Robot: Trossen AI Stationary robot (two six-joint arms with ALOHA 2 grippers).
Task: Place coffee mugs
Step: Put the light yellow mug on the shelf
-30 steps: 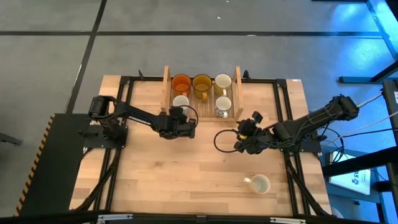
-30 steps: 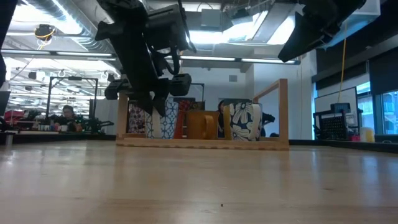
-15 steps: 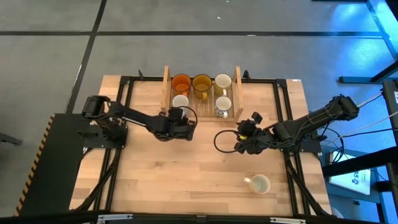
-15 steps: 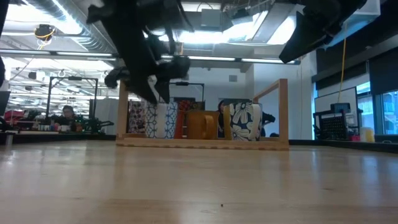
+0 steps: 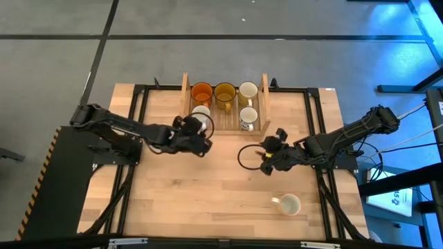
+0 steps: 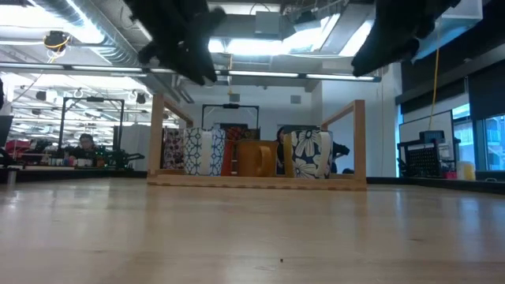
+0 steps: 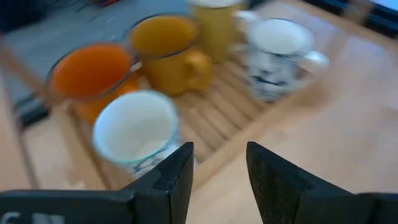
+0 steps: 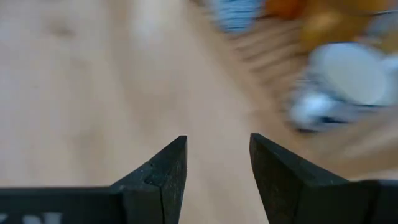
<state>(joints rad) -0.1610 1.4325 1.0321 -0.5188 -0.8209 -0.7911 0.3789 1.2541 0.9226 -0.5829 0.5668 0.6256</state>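
Observation:
Five mugs stand in the wooden slatted tray (image 5: pixel 187 93) at the table's far edge: orange (image 5: pixel 201 91), amber (image 5: pixel 224 92) and white (image 5: pixel 248 89) in the back row, a white patterned one (image 5: pixel 201 111) and a dark-patterned one (image 5: pixel 248 117) in front. A sixth, cream mug (image 5: pixel 288 204) stands on the table toward its near right. My left gripper (image 5: pixel 199 135) hangs open just near of the tray's white patterned mug (image 7: pixel 134 127), touching nothing. My right gripper (image 5: pixel 264 158) is open over bare table between the tray and the cream mug.
A black cable loop (image 5: pixel 246 156) hangs by my right gripper. The tray's two upright side boards (image 6: pixel 359 142) flank the mugs. Bare tabletop (image 5: pixel 208 194) spreads across the near half. In the low view both arms (image 6: pixel 177 35) (image 6: pixel 402 31) hang high above the table.
My left gripper has risen toward the top of the low view, while the white patterned mug stays standing in the tray's front row. My right gripper has shifted a little toward the table's near edge.

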